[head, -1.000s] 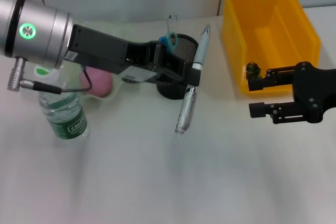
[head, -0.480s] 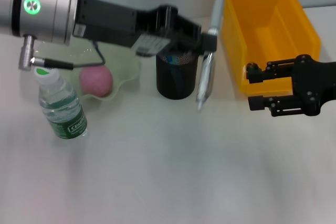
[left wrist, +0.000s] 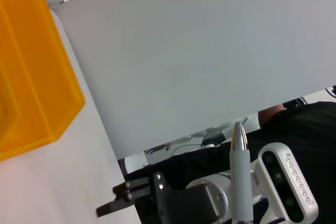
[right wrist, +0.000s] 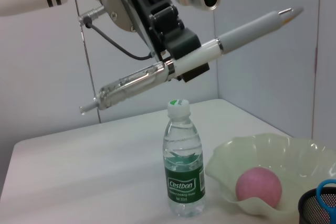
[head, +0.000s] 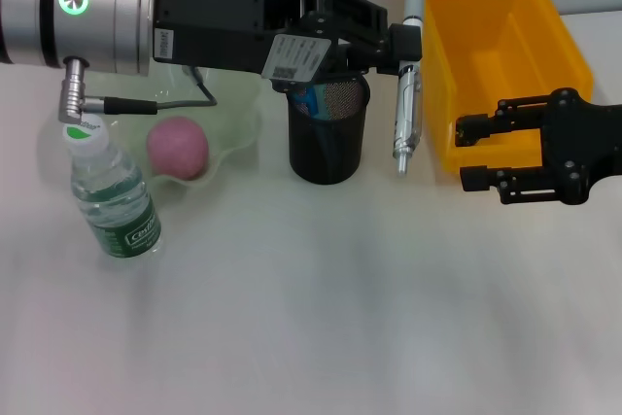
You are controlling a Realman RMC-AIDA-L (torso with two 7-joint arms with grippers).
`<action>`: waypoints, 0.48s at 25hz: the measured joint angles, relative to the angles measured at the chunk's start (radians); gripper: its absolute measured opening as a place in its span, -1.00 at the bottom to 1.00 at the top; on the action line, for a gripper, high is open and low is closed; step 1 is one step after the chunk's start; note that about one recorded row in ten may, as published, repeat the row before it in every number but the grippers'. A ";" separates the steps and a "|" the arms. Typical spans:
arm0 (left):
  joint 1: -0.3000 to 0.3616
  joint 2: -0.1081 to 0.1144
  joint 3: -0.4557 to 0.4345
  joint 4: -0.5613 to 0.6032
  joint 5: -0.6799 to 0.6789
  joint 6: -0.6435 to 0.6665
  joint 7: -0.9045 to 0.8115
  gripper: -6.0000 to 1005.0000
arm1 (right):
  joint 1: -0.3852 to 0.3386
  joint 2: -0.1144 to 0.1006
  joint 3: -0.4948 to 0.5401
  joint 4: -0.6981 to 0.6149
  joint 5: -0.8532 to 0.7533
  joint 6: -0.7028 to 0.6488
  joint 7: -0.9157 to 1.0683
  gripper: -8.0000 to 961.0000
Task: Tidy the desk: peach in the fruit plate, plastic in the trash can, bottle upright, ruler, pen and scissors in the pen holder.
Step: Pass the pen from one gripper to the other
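**Pen held over the holder, most of the desk already sorted**

The left gripper (head: 406,46) is clamped on the pen (head: 408,85) near its middle, and the pen hangs slanted in the air, nearer level than upright, its transparent end pointing down just to the trash-can side of the pen holder (head: 328,133), its grey grip end above. It is not in the holder yet; judging by its position, it has to shift over the mesh rim before it can drop in.

Inside the pen holder something blue shows, likely scissor handles, though the arm covers part of the opening and the ruler cannot be made out. On the far side of the pen holder from the pen, the peach (head: 178,147) sits in the fruit plate (head: 238,133), and beyond that the bottle (head: 112,196) stands upright with its cap on.

The yellow trash can (head: 505,55) stands past the pen; whether plastic lies in it cannot be told. The right gripper (head: 468,155) hovers idle beside the trash can, fingers spread and empty
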 joint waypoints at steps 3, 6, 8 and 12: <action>0.000 0.000 0.000 0.000 0.000 0.000 0.000 -0.71 | -0.003 0.000 0.003 -0.003 0.008 -0.007 0.001 0.31; 0.010 0.004 -0.001 -0.002 0.000 0.008 0.000 -0.71 | -0.007 -0.001 0.017 -0.005 0.029 -0.035 0.012 0.31; 0.016 0.004 0.001 0.017 0.001 0.010 0.003 -0.71 | -0.007 -0.001 0.018 -0.005 0.030 -0.041 0.016 0.31; 0.053 0.004 0.054 0.182 0.015 -0.013 0.016 -0.71 | -0.007 -0.003 0.018 -0.006 0.035 -0.057 0.041 0.31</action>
